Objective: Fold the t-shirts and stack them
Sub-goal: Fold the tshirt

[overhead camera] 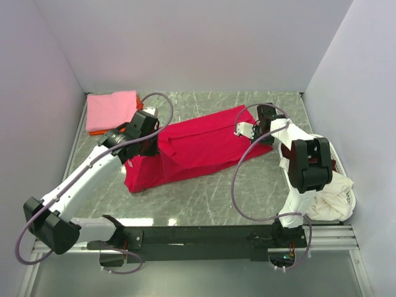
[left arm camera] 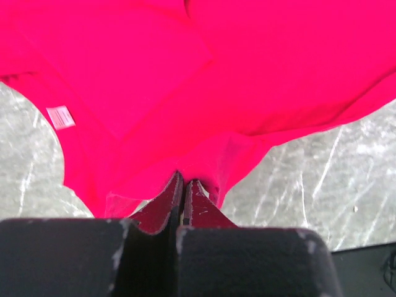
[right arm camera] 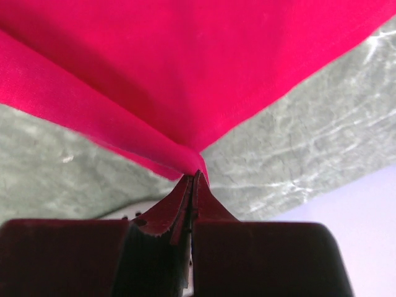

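Note:
A crimson red t-shirt (overhead camera: 198, 147) lies stretched across the middle of the table, its white neck label (left arm camera: 60, 116) showing in the left wrist view. My left gripper (overhead camera: 150, 143) is shut on the shirt's left edge (left arm camera: 185, 174). At the right end, my right gripper (overhead camera: 247, 131) is shut on a corner of the same shirt (right arm camera: 197, 166), which is lifted off the table (right arm camera: 297, 154). A folded pink t-shirt (overhead camera: 111, 110) rests on an orange one (overhead camera: 98, 131) at the back left.
A white oval basket (overhead camera: 349, 199) at the right edge holds cream fabric (overhead camera: 328, 195). Grey walls close in the table on three sides. The arms' black base rail (overhead camera: 204, 236) runs along the near edge.

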